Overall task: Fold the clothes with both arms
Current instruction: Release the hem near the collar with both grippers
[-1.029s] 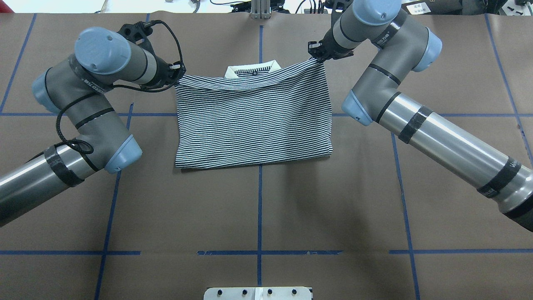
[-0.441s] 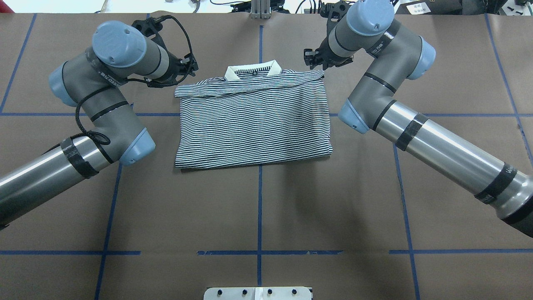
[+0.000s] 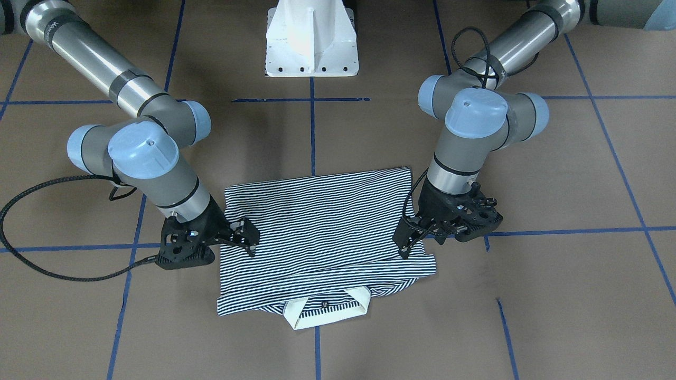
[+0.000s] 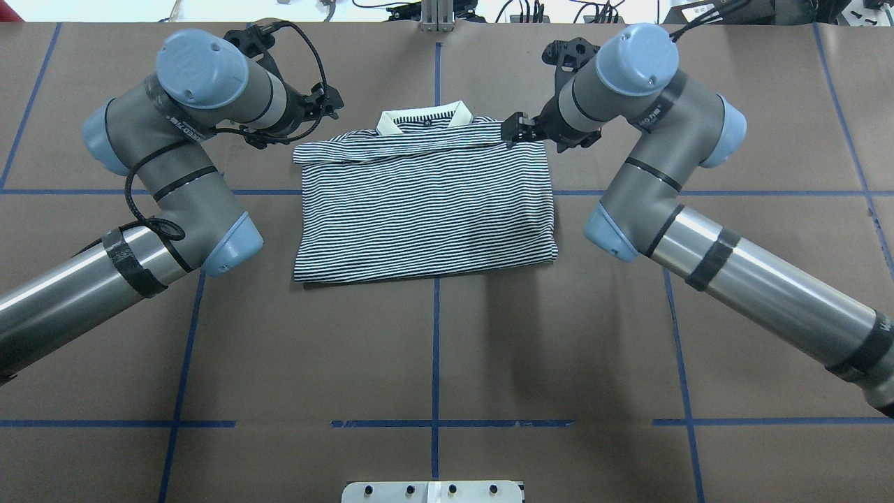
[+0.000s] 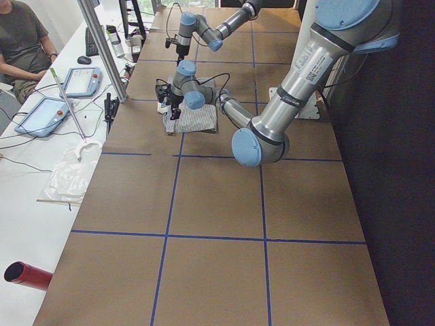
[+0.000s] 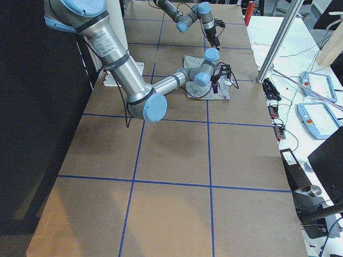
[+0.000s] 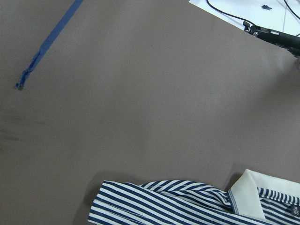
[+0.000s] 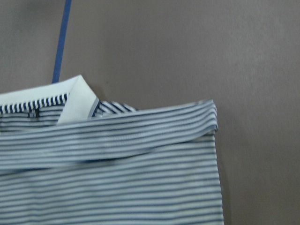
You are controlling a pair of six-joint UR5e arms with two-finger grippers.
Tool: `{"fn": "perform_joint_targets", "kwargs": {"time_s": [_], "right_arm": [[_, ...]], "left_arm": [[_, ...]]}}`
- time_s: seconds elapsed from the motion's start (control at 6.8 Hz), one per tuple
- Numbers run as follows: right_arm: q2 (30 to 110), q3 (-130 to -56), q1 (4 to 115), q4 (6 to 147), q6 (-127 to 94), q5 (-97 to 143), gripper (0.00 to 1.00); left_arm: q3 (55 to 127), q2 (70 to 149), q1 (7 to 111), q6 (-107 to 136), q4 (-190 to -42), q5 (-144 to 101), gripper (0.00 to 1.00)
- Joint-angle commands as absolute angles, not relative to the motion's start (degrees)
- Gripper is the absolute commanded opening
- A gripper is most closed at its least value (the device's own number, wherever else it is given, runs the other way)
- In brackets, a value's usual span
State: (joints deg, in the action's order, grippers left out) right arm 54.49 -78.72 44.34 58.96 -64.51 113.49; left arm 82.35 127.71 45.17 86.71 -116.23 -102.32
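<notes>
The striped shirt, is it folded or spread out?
Folded: the shirt lies as a compact rectangle, bottom edge doubled up near the collar.

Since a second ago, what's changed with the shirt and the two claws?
Both claws let go of the shirt's folded-over edge, which dropped flat just below the collar. The left claw stayed near the shirt's far left corner; the right claw then swung in over the shirt's far right corner. The lower fold and collar stayed put.
</notes>
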Motion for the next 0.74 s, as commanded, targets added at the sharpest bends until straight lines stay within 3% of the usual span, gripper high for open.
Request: {"fn": "perform_joint_targets", "kwargs": {"time_s": [0.0,0.29,0.59], "right_arm": [[67.27,-93.54,38.79,59.67,-71.86,113.21,1.00],[70.31,-94.66,34.48,59.85,-72.16,111.54,0.99],[69.70,-93.69,34.19,59.94,-72.07,111.36,0.93]], "left_arm": [[86.55,127.44,44.04,89.20,-113.49,-102.39,1.00],[88.76,127.44,43.33,92.27,-111.63,-102.22,1.00],[88.77,127.44,43.24,92.37,-111.71,-102.22,1.00]]}}
